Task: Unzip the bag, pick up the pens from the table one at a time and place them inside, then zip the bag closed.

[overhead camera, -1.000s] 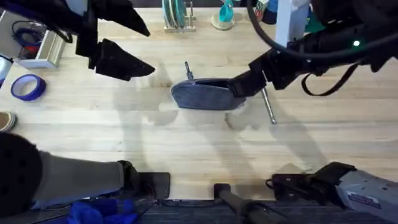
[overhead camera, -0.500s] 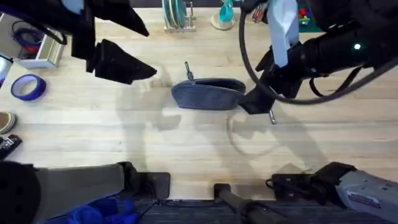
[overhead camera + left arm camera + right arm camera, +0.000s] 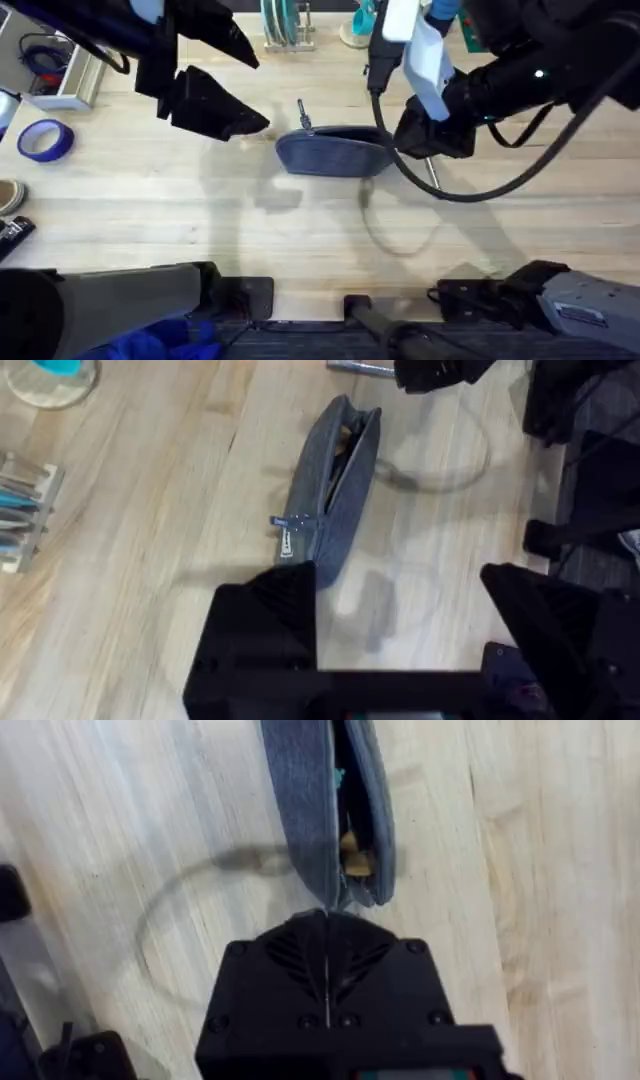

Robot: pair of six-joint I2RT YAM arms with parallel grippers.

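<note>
The right pincer (image 3: 327, 982), pressed together at the open bag (image 3: 330, 800) end, can drag it over the worktop (image 3: 150, 210), while the left pincer (image 3: 400, 620) hangs apart.

My overhead camera looks down and forward from above the arm bases, taking in most of the table (image 3: 150, 200) from fairly far. My left wrist camera looks obliquely along the table from mid height. My right wrist camera points almost straight down, very close. All three share the bag (image 3: 333, 152) (image 3: 333, 480) (image 3: 325, 800) lying mid-table.
</note>
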